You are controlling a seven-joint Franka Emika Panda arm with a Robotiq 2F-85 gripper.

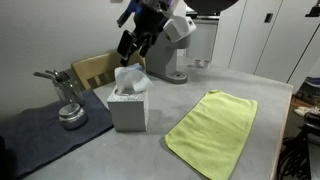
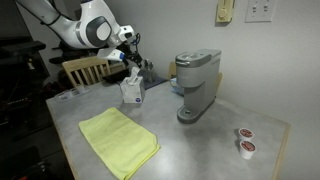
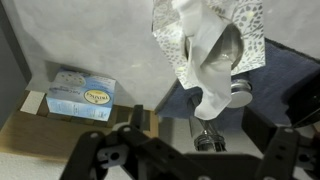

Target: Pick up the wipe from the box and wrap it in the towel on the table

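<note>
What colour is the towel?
The flat cloth towel is yellow-green, clearest in an exterior view.

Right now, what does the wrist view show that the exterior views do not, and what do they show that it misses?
Only the wrist view: the print on a small light-blue carton on the table. Only the exterior views: the yellow-green towel spread flat, the coffee machine and two coffee pods. Both: the wipe box with a white wipe standing out of its top, the metal object on the dark mat, and the open pincer above the box.
</note>
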